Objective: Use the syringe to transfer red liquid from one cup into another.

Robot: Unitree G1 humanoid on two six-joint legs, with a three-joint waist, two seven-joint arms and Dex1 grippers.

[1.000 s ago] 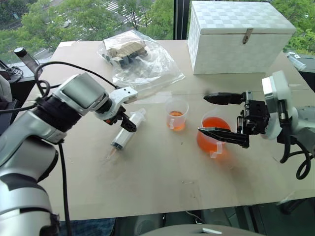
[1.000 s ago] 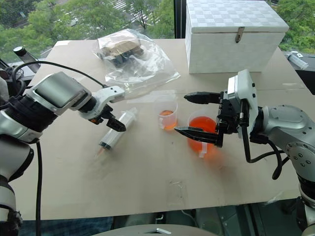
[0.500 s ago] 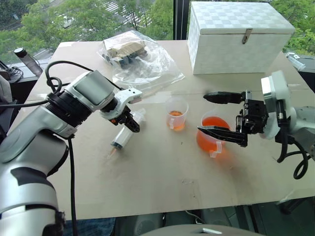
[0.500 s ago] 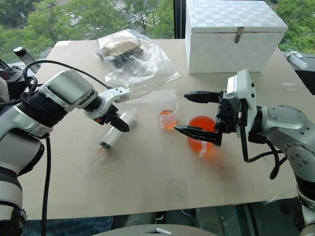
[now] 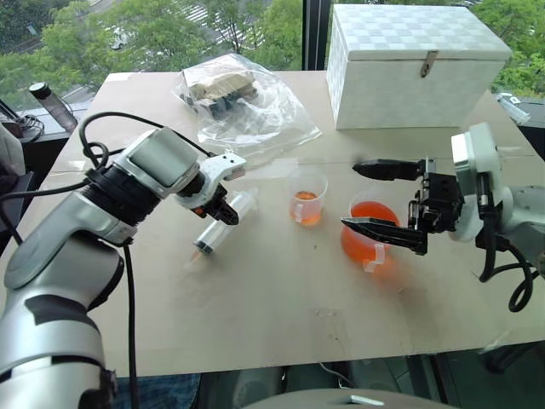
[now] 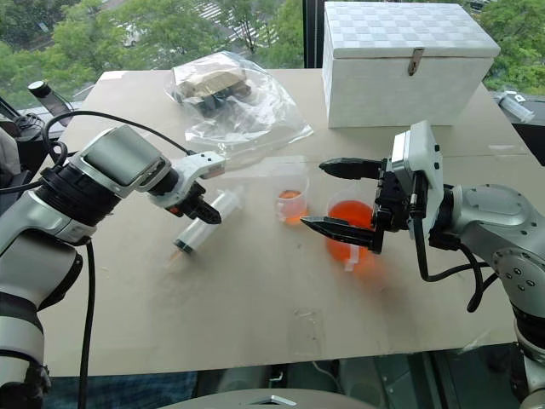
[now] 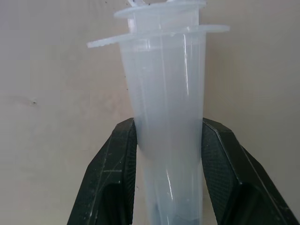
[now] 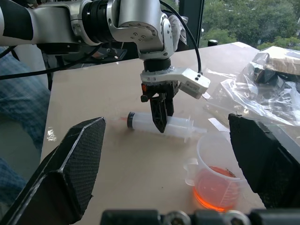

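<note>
Left tool (image 5: 223, 210) just clamped shut on syringe (image 5: 220, 226) barrel — lift next. Right tool (image 5: 385, 198) wide open, empty, over beaker (image 5: 368, 232) at table's (image 5: 281, 315) 3 o'clock.

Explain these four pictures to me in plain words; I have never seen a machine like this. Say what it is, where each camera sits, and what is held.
This is a two-armed humanoid robot. Two pictures come from cameras in its head, looking down at a tan table; the other two from its wrists. The left claw is shut on a large clear plastic syringe. The right claw hangs open above a wide clear beaker of orange-red liquid. Between them stands a small narrow clear cup. Further back are a white box and a plastic bag.
</note>
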